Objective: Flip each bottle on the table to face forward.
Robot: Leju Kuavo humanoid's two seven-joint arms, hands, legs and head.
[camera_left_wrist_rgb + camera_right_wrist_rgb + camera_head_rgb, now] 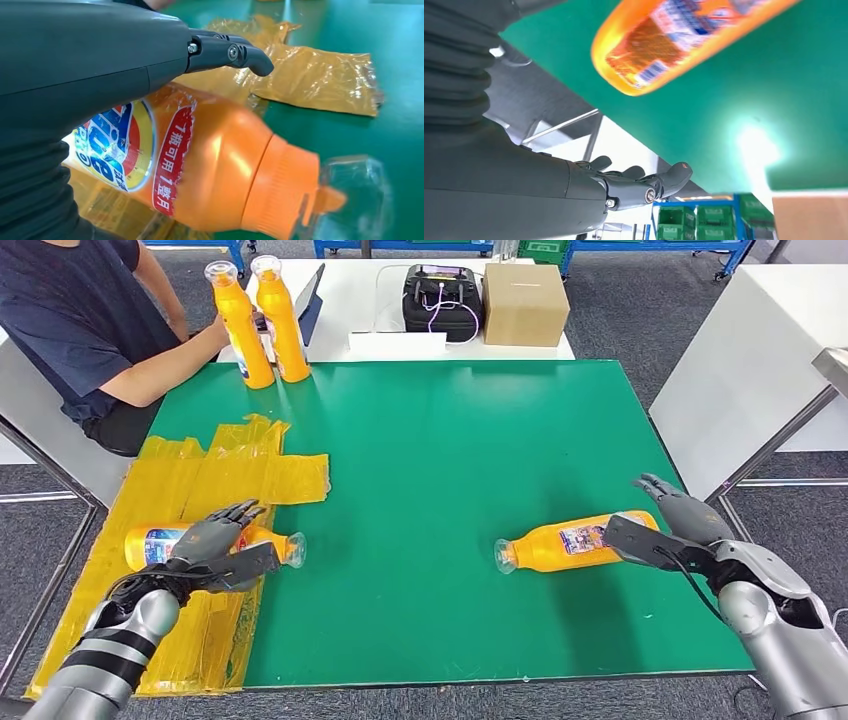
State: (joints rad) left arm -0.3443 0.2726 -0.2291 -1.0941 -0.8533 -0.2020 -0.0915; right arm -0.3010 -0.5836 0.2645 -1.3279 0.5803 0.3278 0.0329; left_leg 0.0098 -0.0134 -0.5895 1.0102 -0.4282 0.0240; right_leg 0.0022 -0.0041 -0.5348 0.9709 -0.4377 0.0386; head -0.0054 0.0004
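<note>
Two orange bottles lie on their sides on the green table. The left bottle lies on the yellow tape patch, its clear cap toward the middle. My left hand reaches over it, fingers stretched out above the body, thumb on the near side. The right bottle has its cap pointing left. My right hand stands at its base with fingers spread and the thumb by the bottle's end. Two more orange bottles stand upright at the back left.
A person sits at the back left with a hand on the upright bottles. Crinkled yellow tape covers the table's left part. A black case and a cardboard box sit on the white table behind.
</note>
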